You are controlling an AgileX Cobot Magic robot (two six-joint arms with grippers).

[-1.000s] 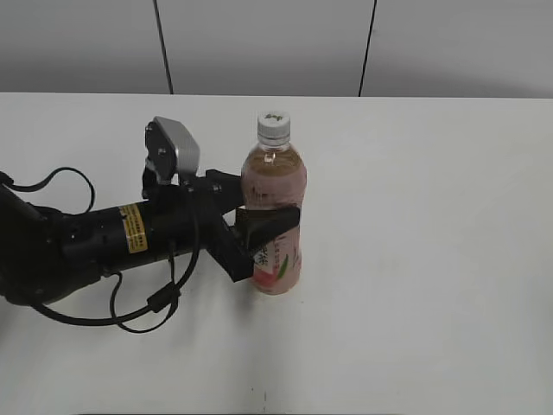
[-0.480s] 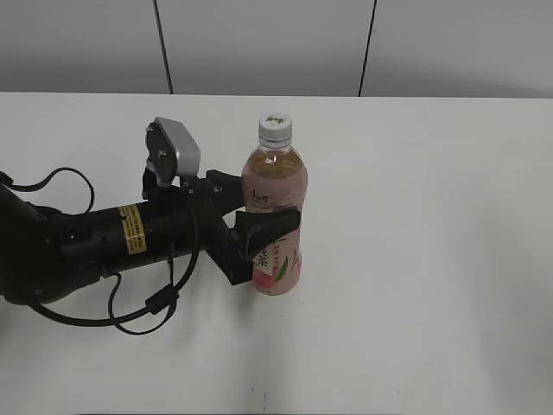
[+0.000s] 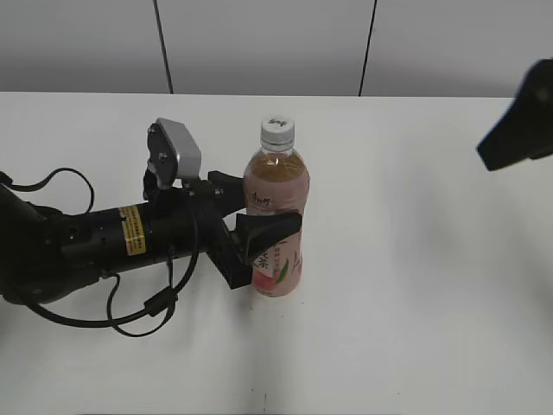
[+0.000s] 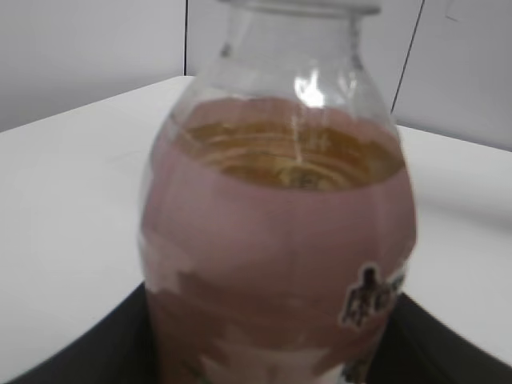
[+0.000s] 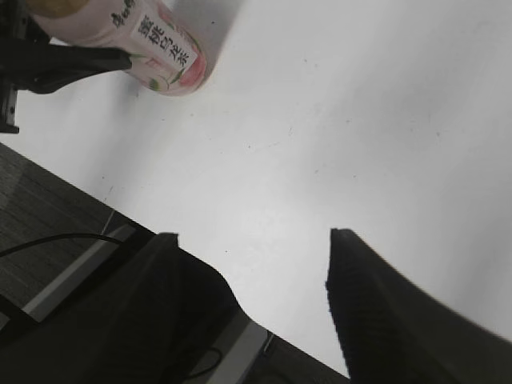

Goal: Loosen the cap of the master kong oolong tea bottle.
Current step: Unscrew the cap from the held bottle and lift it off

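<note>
Fingers of my left gripper (image 3: pixel 272 229) clamp the tall clear pink-labelled tea bottle (image 3: pixel 275 216); right gripper (image 5: pixel 252 300), fingers apart, hangs far off it. Small white screw cap (image 3: pixel 276 130) sits untouched; loosening remains.

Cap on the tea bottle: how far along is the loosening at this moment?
Done: the left gripper is shut on the bottle, which stands upright on the table. In hand: the right gripper, fingers apart with nothing between them, shows at the exterior view's right edge, well away from the bottle. Left: the cap sits untouched on the neck; gripping and twisting it remain.
</note>
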